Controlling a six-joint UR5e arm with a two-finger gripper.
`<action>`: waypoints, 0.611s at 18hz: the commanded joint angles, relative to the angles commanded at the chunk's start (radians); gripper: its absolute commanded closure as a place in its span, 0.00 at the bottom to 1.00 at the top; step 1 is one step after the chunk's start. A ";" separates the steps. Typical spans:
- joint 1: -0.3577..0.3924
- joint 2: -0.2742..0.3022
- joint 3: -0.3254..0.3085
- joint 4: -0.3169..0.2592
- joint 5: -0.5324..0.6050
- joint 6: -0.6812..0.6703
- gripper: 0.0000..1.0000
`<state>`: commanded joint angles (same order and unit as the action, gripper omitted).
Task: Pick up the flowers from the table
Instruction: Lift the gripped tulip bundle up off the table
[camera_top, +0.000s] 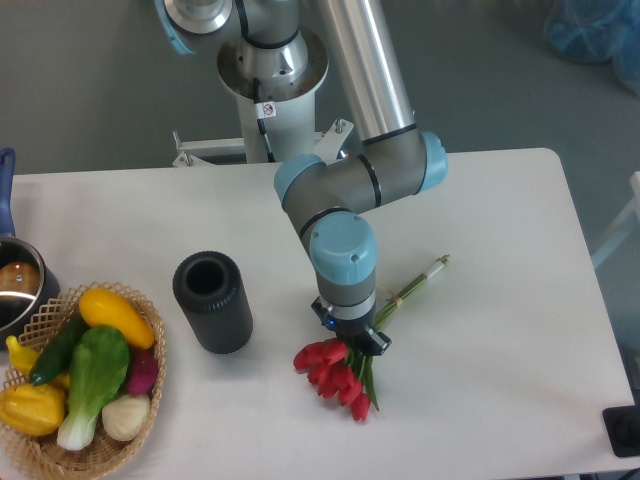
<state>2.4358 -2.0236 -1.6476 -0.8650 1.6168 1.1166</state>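
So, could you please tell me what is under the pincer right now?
The table, with the flowers held in the pincer just above it: red heads and stem ends show. The middle of the bunch and the fingertips are covered by the wrist.

Black cylinder (212, 301) upright, open-topped. Wicker basket (45, 315) of vegetables (90, 375) at left corner. Metal pot (18, 285) behind basket, partly cropped.

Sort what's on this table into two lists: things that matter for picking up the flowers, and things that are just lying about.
Part of the job:
- the flowers, held just above the table
- the gripper, closed on the bunch just above the red heads

Just lying about:
- black cylinder, upright, open at the top
- wicker basket of vegetables
- pot at the left edge
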 joint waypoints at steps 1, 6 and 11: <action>0.009 0.022 0.011 -0.009 0.006 0.032 1.00; 0.031 0.078 0.061 -0.144 0.009 0.135 1.00; 0.038 0.114 0.135 -0.307 0.008 0.135 1.00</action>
<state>2.4742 -1.9099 -1.5126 -1.1717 1.6245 1.2517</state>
